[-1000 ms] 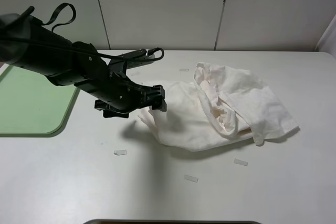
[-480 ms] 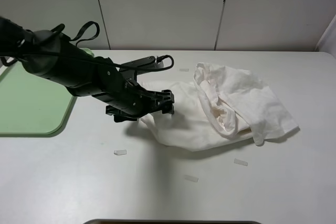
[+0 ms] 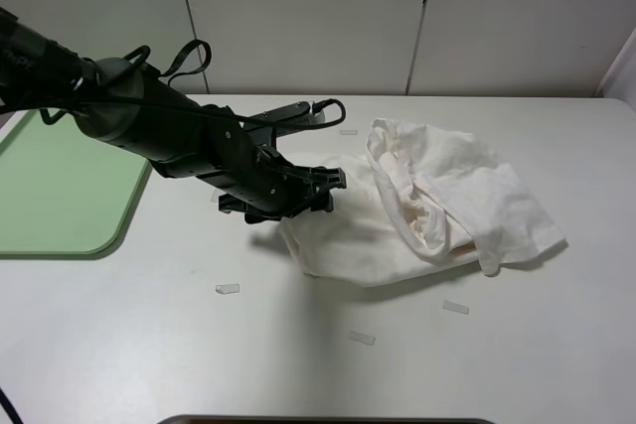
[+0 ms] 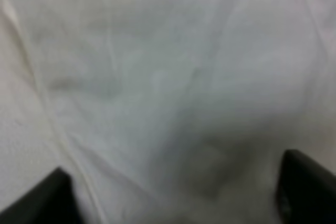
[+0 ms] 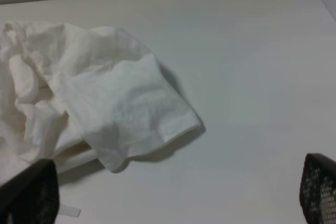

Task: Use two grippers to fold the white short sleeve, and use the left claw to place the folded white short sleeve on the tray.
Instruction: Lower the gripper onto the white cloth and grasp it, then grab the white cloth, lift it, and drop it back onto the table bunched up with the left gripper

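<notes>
Moved since the earlier frame: left end effector (image 3: 324,189), advanced rightward from the tray side onto the left edge of the white short sleeve (image 3: 447,196). Its fingers (image 4: 307,187) are spread, with cloth between them, not clamped.
Right end effector (image 5: 173,192): released, nothing between its fingers.
White short sleeve: crumpled, lying on the tabletop (image 3: 149,345) right of centre.
Tray (image 3: 60,196): pale green, at the tabletop's left edge, well apart from the shirt.

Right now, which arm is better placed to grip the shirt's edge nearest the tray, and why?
Left. The left claw hangs over that edge of the white short sleeve, cloth filling its wrist view. The right claw sits apart from the shirt, on its far side.
</notes>
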Available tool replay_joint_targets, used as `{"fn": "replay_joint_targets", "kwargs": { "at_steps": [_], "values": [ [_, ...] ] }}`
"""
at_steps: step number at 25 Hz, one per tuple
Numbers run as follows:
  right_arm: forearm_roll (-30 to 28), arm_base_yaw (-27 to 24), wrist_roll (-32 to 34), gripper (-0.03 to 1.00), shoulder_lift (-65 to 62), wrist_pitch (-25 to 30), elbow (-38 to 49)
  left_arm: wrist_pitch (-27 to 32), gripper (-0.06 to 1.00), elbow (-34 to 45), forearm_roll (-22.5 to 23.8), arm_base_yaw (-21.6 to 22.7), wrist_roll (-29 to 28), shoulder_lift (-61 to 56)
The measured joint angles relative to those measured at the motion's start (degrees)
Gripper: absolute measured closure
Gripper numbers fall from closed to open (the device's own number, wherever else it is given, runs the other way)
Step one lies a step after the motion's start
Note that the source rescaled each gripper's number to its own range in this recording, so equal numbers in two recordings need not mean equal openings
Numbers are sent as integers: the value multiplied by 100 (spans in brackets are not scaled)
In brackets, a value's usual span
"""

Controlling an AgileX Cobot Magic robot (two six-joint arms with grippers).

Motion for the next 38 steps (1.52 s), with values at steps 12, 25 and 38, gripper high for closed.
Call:
{"fn": "replay_joint_targets", "kwargs": {
  "at_steps": [12, 25, 38],
  "values": [
    [0, 0, 0, -3, 0, 0, 0, 71, 94, 0, -16, -6, -7, 11],
    [0, 0, 0, -3, 0, 0, 0, 2142, 94, -16, 1145, 641, -7, -1090],
    [0, 0, 0, -3, 0, 0, 0, 4423, 94, -23, 2907, 1185, -7, -3049]
  ]
}}
